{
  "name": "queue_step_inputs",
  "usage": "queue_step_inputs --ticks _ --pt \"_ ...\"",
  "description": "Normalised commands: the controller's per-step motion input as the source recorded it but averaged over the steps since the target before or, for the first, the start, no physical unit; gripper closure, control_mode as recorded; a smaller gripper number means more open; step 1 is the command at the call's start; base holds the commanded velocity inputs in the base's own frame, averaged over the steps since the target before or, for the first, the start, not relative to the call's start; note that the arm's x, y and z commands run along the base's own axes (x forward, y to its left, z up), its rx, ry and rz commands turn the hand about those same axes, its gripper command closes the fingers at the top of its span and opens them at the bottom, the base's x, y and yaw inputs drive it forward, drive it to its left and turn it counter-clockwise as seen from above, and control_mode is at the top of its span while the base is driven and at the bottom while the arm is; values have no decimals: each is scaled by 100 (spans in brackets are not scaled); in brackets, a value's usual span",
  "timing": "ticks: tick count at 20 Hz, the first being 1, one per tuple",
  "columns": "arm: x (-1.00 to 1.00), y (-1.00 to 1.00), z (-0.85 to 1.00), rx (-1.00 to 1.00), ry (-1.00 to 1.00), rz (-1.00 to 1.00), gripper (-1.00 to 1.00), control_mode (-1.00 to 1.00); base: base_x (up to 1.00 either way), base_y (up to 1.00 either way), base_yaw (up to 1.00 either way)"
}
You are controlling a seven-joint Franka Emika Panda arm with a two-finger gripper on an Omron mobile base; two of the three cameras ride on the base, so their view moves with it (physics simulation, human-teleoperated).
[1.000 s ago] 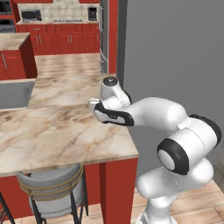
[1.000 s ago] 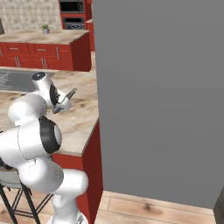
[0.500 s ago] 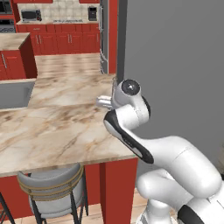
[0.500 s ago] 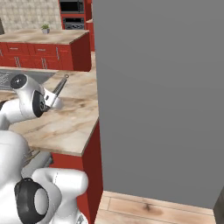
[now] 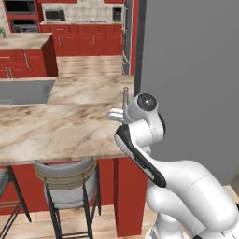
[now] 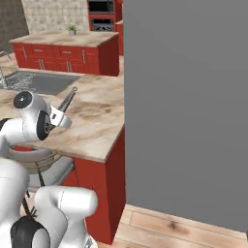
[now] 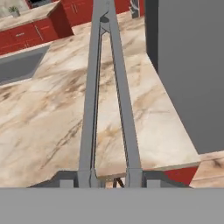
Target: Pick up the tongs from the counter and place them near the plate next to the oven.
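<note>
My gripper (image 7: 110,177) is shut on the tongs (image 7: 105,87), slim grey metal arms that run away from the fingers and join at their far end. In the left base view the tongs (image 5: 125,95) point upward from the gripper (image 5: 116,114), above the counter's (image 5: 65,121) right end. The right base view has the tongs (image 6: 68,100) slanting up from the gripper (image 6: 59,117) over the beige veined counter (image 6: 97,116). They hang clear of the counter (image 7: 43,122). The plate is out of view.
A tall flat grey panel (image 5: 186,70) rises right beside the counter's end, close to the hand. A sink (image 5: 23,91) is set in the counter to the left. A grey stool (image 5: 65,179) stands under the front edge. Red cabinets (image 6: 63,53) line the back.
The arm has swung round from the right side toward the front of the counter's corner. The hand stayed near the counter's right end, still holding the tongs.
</note>
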Motion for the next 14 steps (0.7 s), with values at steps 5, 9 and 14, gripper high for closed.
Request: queue_step_inputs --ticks 5,9,14 --pt "0 0 0 0 0 0 100 100 -30 3 82" --pt "0 0 0 0 0 0 100 100 0 6 94" --pt "0 0 0 0 0 0 100 100 0 12 96"
